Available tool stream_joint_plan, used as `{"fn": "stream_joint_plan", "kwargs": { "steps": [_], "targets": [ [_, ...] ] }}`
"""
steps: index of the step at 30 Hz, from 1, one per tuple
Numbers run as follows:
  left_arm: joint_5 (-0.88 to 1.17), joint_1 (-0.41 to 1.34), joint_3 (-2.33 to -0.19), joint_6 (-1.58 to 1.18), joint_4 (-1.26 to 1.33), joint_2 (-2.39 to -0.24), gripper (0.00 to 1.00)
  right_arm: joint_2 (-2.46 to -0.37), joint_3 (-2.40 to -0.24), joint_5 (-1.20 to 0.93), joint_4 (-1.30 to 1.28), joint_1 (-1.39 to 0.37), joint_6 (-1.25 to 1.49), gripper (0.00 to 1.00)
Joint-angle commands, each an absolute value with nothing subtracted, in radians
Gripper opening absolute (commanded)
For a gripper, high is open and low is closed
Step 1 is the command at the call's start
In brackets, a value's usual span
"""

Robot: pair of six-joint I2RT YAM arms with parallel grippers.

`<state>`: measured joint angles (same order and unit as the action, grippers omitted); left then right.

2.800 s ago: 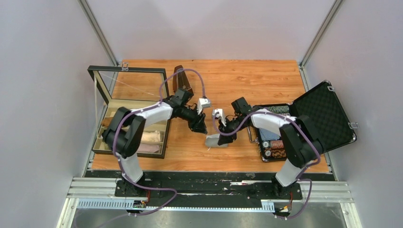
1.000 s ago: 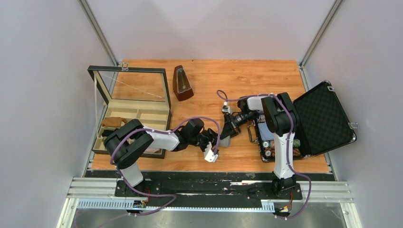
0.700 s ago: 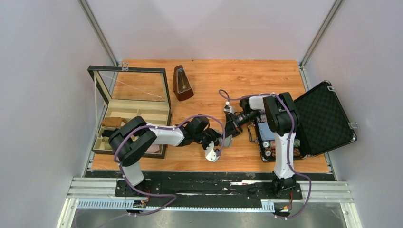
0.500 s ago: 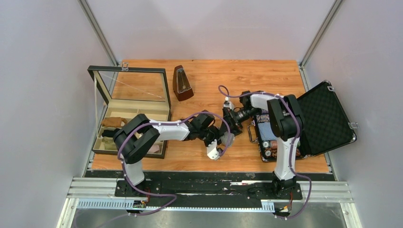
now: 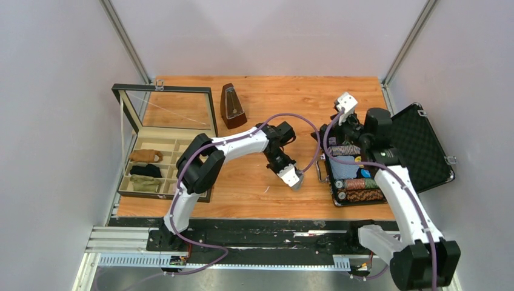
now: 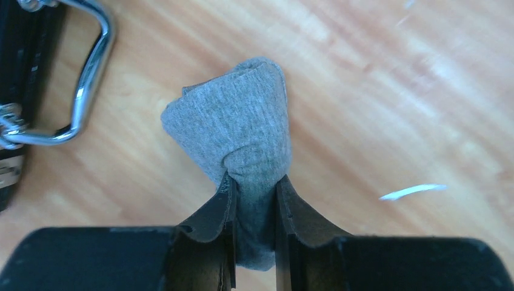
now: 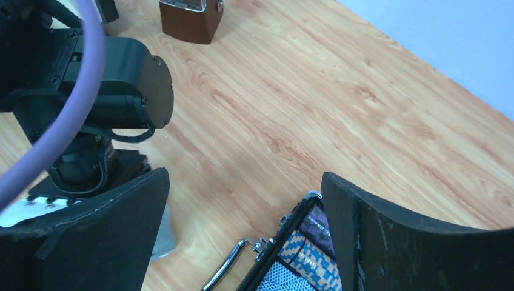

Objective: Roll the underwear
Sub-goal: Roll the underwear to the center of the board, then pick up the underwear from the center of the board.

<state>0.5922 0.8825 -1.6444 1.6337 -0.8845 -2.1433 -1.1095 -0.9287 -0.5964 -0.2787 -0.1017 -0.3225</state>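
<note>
The underwear (image 6: 242, 121) is a small grey bundle on the wooden table, folded over on itself. My left gripper (image 6: 254, 182) is shut on its near end, and the fabric bulges out past both fingertips. In the top view the left gripper (image 5: 290, 174) reaches to mid-table just left of the black case, and it hides most of the underwear. My right gripper (image 7: 244, 182) is open and empty, raised above the case's far left corner (image 5: 348, 127). A grey edge of the underwear (image 7: 161, 241) shows beside its left finger.
An open black case (image 5: 332, 182) at the right holds patterned cloth rolls, and its metal handle (image 6: 91, 73) lies close to the underwear. A glass-lidded divided box (image 5: 166, 160) with cloth rolls stands at the left. A brown metronome (image 5: 232, 106) stands at the back.
The right gripper has opened, let go of the underwear and pulled back up over the case. The left gripper has moved right, toward the case, and shut on the bundle.
</note>
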Motion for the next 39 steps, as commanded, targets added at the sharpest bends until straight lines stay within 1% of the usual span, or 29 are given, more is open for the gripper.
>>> {"fn": "stream_joint_plan", "kwargs": {
  "steps": [1, 4, 8, 11, 13, 18, 21, 23, 27, 33, 34, 37, 39],
  "targets": [
    [0.668, 0.882, -1.559, 1.404, -1.168, -2.217, 0.12, -1.026, -0.818, -0.511, -0.315, -0.087, -0.356, 0.96],
    [0.714, 0.863, -1.516, 1.213, -1.096, -2.221, 0.13, -0.888, -0.757, -0.653, -0.444, -0.081, -0.465, 0.89],
    [0.758, 0.842, -1.447, 1.012, -0.991, -2.220, 0.13, -0.702, -0.619, -0.792, -0.572, -0.085, -0.631, 0.83],
    [0.761, 0.838, -1.403, 0.895, -0.897, -2.218, 0.13, -0.651, -0.563, -0.893, -0.713, -0.109, -0.865, 0.78],
    [0.757, 0.839, -1.389, 0.838, -0.850, -2.221, 0.14, -0.649, -0.528, -0.890, -0.712, -0.158, -0.928, 0.78],
    [0.753, 0.839, -1.372, 0.767, -0.789, -2.227, 0.14, -0.733, -0.442, -0.797, -0.530, -0.367, -0.992, 0.79],
    [0.757, 0.839, -1.365, 0.753, -0.778, -2.227, 0.14, -0.831, -0.408, -0.739, -0.343, -0.444, -0.934, 0.80],
    [0.759, 0.839, -1.360, 0.751, -0.775, -2.225, 0.14, -0.915, -0.419, -0.734, -0.276, -0.475, -0.922, 0.80],
    [0.754, 0.839, -1.351, 0.755, -0.770, -2.218, 0.14, -1.061, -0.448, -0.695, -0.154, -0.516, -0.882, 0.77],
    [0.761, 0.823, -1.353, 0.773, -0.777, -2.220, 0.14, -1.159, -0.454, -0.668, -0.107, -0.563, -0.919, 0.72],
    [0.765, 0.820, -1.353, 0.777, -0.778, -2.220, 0.14, -1.159, -0.443, -0.656, -0.101, -0.571, -0.935, 0.70],
    [0.782, 0.800, -1.369, 0.770, -0.787, -2.226, 0.15, -1.167, -0.408, -0.616, -0.098, -0.595, -0.999, 0.61],
    [0.828, 0.771, -1.386, 0.750, -0.801, -2.234, 0.19, -1.184, -0.394, -0.599, -0.112, -0.600, -1.040, 0.50]
  ]
}}
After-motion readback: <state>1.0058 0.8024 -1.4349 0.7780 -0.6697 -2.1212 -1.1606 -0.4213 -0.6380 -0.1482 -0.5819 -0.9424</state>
